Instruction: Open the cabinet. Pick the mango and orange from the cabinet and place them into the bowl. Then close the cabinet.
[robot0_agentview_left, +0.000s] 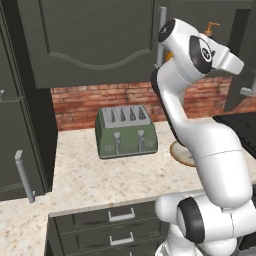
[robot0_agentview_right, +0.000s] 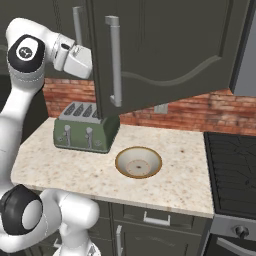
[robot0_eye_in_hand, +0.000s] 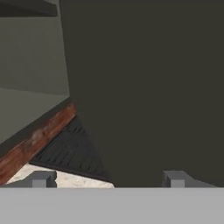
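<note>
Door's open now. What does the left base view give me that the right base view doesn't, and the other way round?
Left base view: the tall cabinet at the left, and the arched panel of the left door, which is shut. Right base view: the open door face-on with its handle, the bowl in full and empty, and the stove. Both: the toaster on the counter, the brick wall and the arm.
</note>
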